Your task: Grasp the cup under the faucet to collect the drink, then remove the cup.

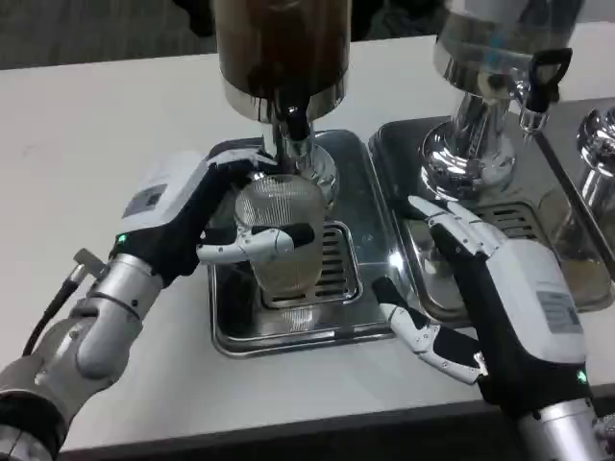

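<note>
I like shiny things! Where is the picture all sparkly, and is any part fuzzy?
Head view: bright glare on the chrome dispenser base and the tray rim; the ribbed cup in the left hand looks sharp; the top dispensers look slightly soft.

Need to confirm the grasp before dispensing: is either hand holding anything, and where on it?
The left hand grips the ribbed clear cup around its side wall, under the faucet. The right hand holds nothing.

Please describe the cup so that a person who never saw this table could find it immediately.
Find the dark-filled drink dispenser at the back, left of the clear one. Below its faucet lies a steel drip tray, and the cup stands on its grate. It is the only ribbed clear cup, and the left hand grips it.
</note>
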You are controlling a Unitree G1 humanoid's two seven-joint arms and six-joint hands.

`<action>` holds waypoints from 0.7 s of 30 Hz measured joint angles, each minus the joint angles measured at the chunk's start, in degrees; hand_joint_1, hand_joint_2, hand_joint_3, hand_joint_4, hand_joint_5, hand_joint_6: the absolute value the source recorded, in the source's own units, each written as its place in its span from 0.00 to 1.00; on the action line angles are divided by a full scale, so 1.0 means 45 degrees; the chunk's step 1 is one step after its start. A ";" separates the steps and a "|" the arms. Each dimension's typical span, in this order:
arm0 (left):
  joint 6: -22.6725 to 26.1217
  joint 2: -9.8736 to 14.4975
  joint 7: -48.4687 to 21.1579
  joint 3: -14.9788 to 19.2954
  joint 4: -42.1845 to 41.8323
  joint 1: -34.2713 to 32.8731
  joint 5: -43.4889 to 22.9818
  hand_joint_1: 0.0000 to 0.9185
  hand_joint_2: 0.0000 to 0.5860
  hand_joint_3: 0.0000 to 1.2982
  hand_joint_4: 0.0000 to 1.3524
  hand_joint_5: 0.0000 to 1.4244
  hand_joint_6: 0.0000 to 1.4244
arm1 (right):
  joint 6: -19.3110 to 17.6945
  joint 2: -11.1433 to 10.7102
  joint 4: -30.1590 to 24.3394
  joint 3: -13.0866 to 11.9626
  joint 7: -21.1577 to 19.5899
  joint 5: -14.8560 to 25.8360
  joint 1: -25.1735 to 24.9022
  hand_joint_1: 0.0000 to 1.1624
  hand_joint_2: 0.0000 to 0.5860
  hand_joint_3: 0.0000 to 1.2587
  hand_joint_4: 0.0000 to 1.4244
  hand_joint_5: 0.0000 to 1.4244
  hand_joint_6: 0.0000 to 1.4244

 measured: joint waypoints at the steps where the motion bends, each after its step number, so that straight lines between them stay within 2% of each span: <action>1: -0.0016 0.0054 0.0060 -0.0002 -0.0059 0.0000 0.0028 0.20 0.03 0.32 0.02 0.10 0.11 | -0.0001 0.0000 0.0008 0.0004 0.0000 0.0006 -0.0015 0.48 0.65 0.19 0.18 0.12 0.15; 3: -0.0009 0.0146 0.0188 -0.0027 -0.0180 -0.0001 0.0090 0.18 0.03 0.32 0.00 0.06 0.07 | -0.0001 -0.0003 0.0045 0.0008 0.0001 0.0026 -0.0065 0.48 0.65 0.19 0.18 0.13 0.15; 8: 0.0188 0.0166 0.0168 -0.0179 -0.0244 -0.0001 0.0432 0.18 0.03 0.31 0.00 0.04 0.05 | -0.0001 -0.0006 0.0059 0.0026 0.0001 0.0044 -0.0155 0.48 0.65 0.19 0.19 0.13 0.15; 14: 0.0163 0.0175 0.0124 -0.0154 -0.0362 0.0055 0.0526 0.16 0.02 0.21 0.00 0.04 0.04 | -0.0002 -0.0014 0.0059 0.0029 0.0002 0.0092 -0.0148 0.48 0.65 0.19 0.19 0.13 0.15; 21: -0.0834 0.0552 0.0776 0.0459 -0.1315 0.0907 0.0159 0.12 0.02 0.18 0.00 0.06 0.04 | -0.0003 -0.0031 0.0055 0.0046 0.0012 0.0163 -0.0075 0.48 0.65 0.20 0.19 0.13 0.15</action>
